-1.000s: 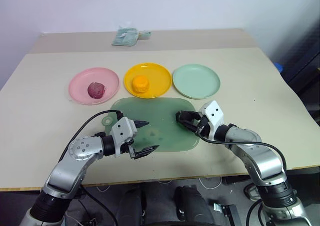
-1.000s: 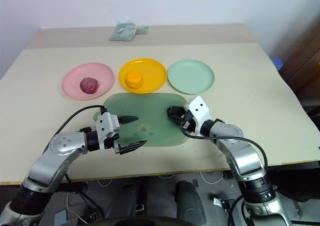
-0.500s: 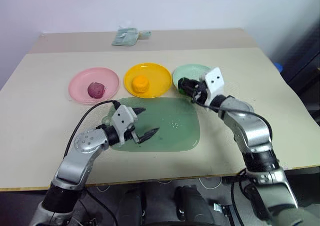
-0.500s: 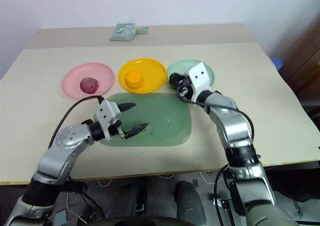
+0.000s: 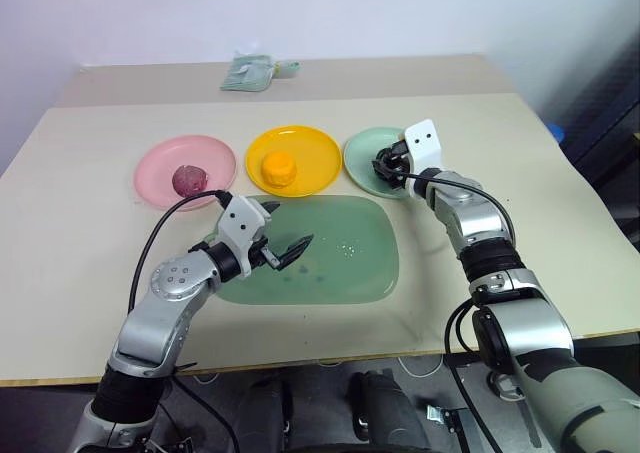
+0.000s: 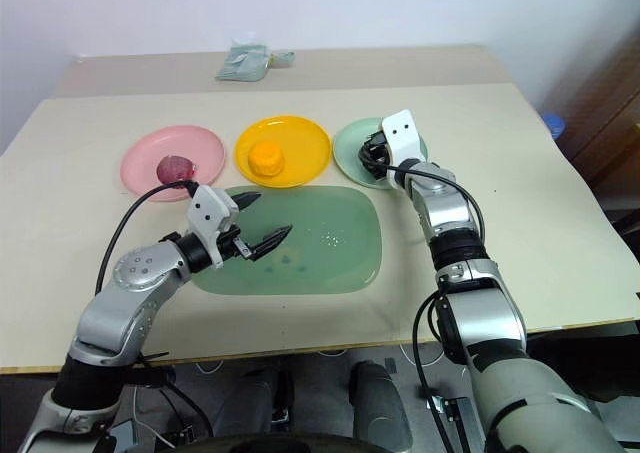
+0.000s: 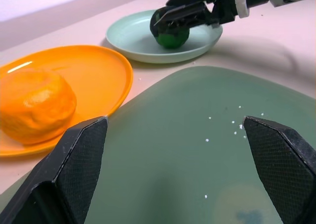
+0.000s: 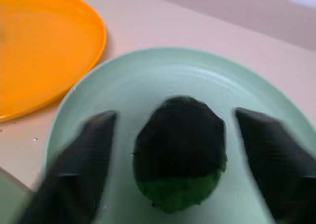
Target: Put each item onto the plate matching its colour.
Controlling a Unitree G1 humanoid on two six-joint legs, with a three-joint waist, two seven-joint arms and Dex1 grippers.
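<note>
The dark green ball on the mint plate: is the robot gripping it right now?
No. The dark green ball sits on the mint plate between the right tool's spread fingers, which stand clear of it. The left tool is open and empty.

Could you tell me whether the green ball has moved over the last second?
Yes. The green ball went from over the mat up onto the green plate, between the right end effector's fingers.
</note>
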